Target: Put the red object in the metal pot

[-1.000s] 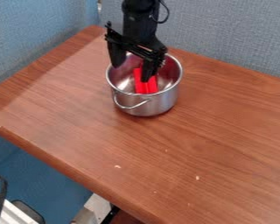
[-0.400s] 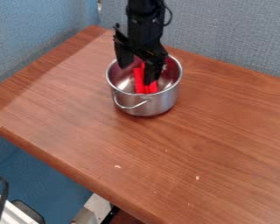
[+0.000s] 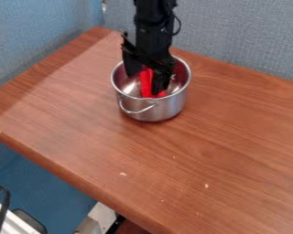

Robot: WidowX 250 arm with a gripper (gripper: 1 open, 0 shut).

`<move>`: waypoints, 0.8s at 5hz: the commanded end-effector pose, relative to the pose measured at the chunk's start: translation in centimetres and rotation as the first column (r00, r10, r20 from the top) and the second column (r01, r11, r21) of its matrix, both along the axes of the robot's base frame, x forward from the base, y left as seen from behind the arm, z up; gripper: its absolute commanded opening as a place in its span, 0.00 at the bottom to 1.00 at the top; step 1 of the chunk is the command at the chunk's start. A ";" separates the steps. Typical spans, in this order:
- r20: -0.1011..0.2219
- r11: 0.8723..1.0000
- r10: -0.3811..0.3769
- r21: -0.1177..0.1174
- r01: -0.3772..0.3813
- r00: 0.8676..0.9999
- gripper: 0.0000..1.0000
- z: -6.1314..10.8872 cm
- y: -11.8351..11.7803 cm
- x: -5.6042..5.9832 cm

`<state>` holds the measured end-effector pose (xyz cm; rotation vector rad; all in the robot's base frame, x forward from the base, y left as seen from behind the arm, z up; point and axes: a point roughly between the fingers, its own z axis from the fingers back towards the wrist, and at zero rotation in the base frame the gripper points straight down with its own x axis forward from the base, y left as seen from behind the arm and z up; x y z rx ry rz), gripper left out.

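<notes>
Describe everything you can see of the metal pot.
The metal pot is small, round and shiny like steel, with straight sides and a thin wire handle hanging down its front. It stands upright near the far edge of the wooden table. The red object is inside it, and the open tool reaches down into its mouth.

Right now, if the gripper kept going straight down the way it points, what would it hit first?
Most likely the red object lying in the metal pot: the gripper hangs open right over it, inside the rim. Depth between them is unclear.
</notes>
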<state>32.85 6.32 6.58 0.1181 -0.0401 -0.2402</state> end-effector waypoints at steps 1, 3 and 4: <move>0.053 1.000 -0.023 0.007 0.023 0.998 1.00 2.2 0.9 0.7; 0.044 1.000 0.017 -0.001 -0.017 0.999 0.00 2.5 0.5 -1.0; 0.054 0.999 0.038 -0.011 -0.038 0.998 0.00 3.4 0.2 -1.8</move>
